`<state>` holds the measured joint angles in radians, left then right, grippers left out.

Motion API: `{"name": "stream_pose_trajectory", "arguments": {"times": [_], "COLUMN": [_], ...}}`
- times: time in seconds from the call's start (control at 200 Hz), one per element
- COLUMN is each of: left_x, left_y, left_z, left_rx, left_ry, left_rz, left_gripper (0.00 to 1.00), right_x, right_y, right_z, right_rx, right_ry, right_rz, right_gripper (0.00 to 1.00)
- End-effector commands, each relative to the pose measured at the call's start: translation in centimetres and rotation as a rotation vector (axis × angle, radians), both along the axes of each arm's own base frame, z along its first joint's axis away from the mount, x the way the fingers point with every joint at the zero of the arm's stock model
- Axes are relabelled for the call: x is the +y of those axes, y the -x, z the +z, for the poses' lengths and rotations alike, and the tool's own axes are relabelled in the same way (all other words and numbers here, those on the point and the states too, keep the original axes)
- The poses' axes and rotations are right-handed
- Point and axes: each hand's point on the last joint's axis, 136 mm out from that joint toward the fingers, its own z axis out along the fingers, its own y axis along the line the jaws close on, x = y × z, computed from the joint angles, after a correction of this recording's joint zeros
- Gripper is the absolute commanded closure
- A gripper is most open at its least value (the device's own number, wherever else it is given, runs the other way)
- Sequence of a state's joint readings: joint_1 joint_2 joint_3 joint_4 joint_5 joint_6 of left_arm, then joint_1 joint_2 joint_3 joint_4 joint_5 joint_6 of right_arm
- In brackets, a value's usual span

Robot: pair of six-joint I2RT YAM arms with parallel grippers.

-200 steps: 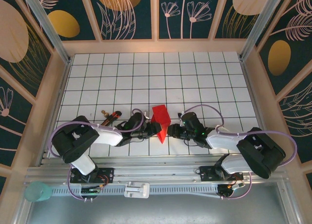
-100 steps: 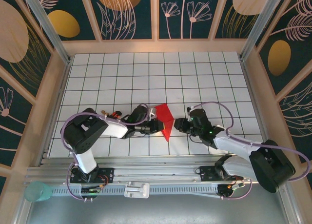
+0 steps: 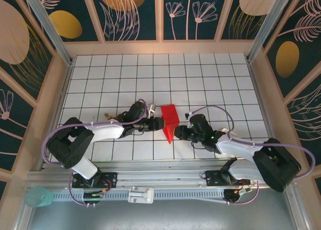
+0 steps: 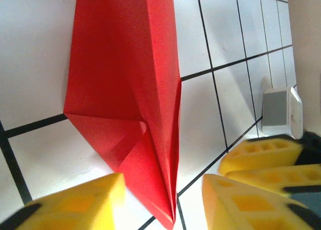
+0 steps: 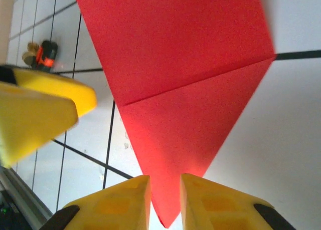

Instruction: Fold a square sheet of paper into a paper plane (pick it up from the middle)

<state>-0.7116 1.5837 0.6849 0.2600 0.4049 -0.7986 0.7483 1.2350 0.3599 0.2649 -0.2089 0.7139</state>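
The square sheet of paper (image 3: 169, 118) is folded into a red pointed kite shape and lies on the grid table (image 3: 200, 79), tip toward the arms. My left gripper (image 3: 161, 124) reaches in from the left. In the left wrist view its yellow fingers (image 4: 75, 205) stand wide apart, the left gripper (image 4: 161, 181) open, with the paper (image 4: 125, 64) tip between them untouched. My right gripper (image 3: 177, 134) comes from the right. Its jaws (image 5: 165, 184) leave a narrow gap over the paper (image 5: 175, 64) tip, with the flat face showing between them and no pinch visible.
A small dark tool with a red-orange band (image 3: 114, 119) lies behind the left arm. A small grey block (image 3: 150, 108) sits just beyond the right gripper. A teal cup (image 3: 40, 196) stands off the table at the near left. Patterned walls enclose the table.
The left gripper has opened wider beside the paper. The right gripper has risen a little and narrowed. The paper has shifted slightly.
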Motion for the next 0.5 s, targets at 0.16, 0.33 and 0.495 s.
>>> {"name": "stream_pose_trajectory", "arguments": {"times": [0.16, 0.33, 0.495], "left_x": [3.1, 2.0, 0.6], "left_y": [-2.5, -2.5, -2.5], "left_z": [1.1, 2.8, 3.2], "left_rx": [-0.002, 0.0, 0.04], "left_ry": [-0.023, 0.063, 0.135], "left_rz": [0.168, 0.145, 0.113], "left_gripper": [0.74, 0.8, 0.86], "right_x": [4.0, 4.5, 4.5], "right_y": [-2.4, -2.5, -2.3], "right_z": [1.0, -1.0, -3.0], "right_rx": [-0.06, -0.02, 0.025], "right_ry": [-0.029, 0.002, 0.033], "right_rz": [0.049, 0.053, 0.033], "right_gripper": [0.87, 0.89, 0.91]}}
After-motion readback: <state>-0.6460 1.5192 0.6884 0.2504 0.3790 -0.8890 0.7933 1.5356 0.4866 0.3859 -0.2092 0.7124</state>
